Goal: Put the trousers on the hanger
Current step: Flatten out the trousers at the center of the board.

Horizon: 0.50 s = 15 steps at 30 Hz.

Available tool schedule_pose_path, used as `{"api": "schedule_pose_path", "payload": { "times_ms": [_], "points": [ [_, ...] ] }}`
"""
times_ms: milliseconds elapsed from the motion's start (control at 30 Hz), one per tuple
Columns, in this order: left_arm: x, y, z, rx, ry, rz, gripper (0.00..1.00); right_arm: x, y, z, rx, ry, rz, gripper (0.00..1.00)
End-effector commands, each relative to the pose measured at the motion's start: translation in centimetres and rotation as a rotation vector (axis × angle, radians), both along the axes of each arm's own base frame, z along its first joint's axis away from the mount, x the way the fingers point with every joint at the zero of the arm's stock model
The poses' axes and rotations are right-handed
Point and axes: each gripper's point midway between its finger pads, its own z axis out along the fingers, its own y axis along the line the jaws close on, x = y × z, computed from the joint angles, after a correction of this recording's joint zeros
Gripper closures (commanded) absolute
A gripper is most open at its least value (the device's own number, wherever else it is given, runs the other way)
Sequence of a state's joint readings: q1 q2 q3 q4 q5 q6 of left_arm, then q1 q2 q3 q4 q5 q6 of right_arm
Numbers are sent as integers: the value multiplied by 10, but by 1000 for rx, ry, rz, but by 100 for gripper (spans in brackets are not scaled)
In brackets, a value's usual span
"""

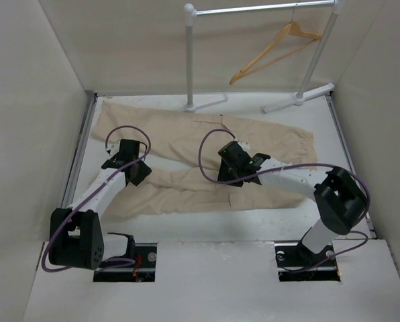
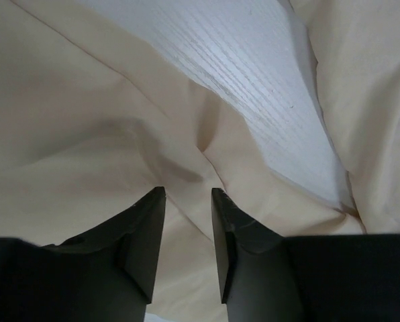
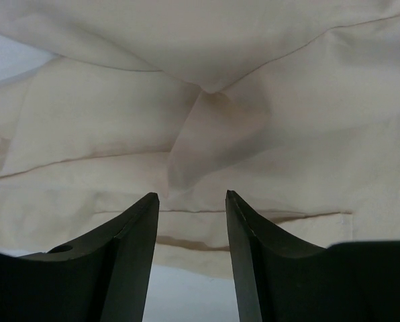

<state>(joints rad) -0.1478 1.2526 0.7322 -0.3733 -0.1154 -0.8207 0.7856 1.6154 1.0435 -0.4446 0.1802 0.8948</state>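
The beige trousers (image 1: 180, 131) lie spread flat across the white table (image 1: 254, 225), waist to the right and legs to the left. The orange-tan wooden hanger (image 1: 274, 48) hangs by its hook on the rail at the back right, far from both arms. My left gripper (image 1: 134, 168) is down on the left part of the trousers. In the left wrist view its fingers (image 2: 188, 193) stand a narrow gap apart, with a crease of cloth (image 2: 86, 134) running between them. My right gripper (image 1: 235, 168) is low over the trousers' middle, open (image 3: 192, 196) over a seamed edge of the cloth (image 3: 254, 100).
A white tubular clothes rack (image 1: 190, 60) stands at the back of the table, its feet just behind the trousers. Pale walls close in the left, right and back. Bare tabletop (image 2: 254, 74) shows between folds in the left wrist view.
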Motion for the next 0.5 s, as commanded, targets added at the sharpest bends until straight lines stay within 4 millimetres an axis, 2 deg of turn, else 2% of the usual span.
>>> {"api": "schedule_pose_path", "payload": {
  "times_ms": [0,33,133,267,333,467],
  "points": [
    [5,3,-1,-2,-15,16,73,18,4,7,5,-29,-44,50],
    [7,3,1,-1,-22,17,76,21,4,5,-3,-28,-46,52],
    [10,4,11,8,-46,20,82,31,4,4,-7,-32,-61,76],
    [14,6,21,5,-75,26,88,54,-2,9,-14,-57,-94,94],
    [17,9,22,9,-70,32,91,65,-4,15,-13,-73,-108,99],
    [29,15,24,7,-67,62,94,89,-10,28,2,-106,-144,100]
  ]
}}
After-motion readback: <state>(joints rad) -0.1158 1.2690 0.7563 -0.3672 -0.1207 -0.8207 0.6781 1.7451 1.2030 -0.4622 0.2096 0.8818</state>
